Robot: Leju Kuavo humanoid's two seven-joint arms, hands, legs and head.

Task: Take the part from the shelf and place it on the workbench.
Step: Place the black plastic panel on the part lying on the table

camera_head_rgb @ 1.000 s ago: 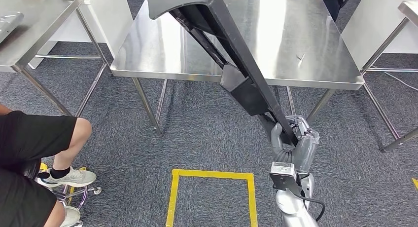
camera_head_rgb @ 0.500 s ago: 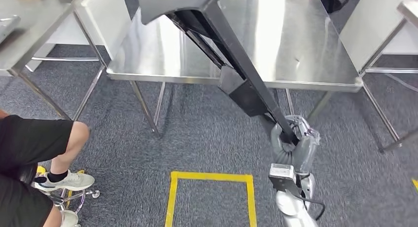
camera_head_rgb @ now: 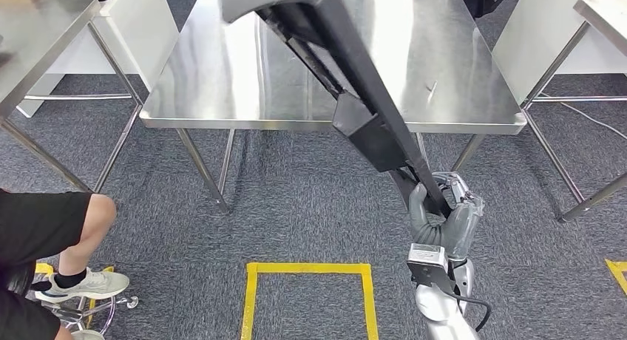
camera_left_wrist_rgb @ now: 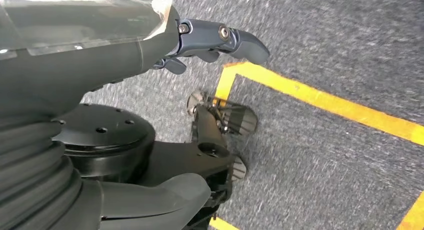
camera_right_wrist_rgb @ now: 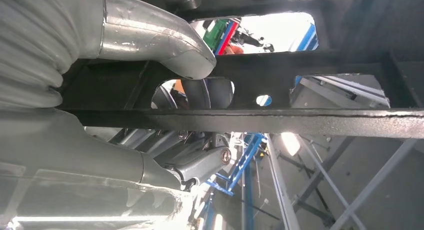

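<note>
right hand [camera_head_rgb: 442,220] fingers clamp part [camera_head_rgb: 347,74] | left hand [camera_left_wrist_rgb: 210,40] fingers apart

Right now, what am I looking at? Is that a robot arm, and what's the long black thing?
Yes, it's a walking robot with two arms. The big picture is from a camera up on its body, looking down. Its right hand grips a long black metal part that slants up over a shiny steel workbench. I can't make out anything lying on the bench. Another camera sits behind that wrist, so the part looks huge. The third looks past the left hand, which holds nothing, down at grey carpet and yellow tape. A person's leg is nearby.
</note>
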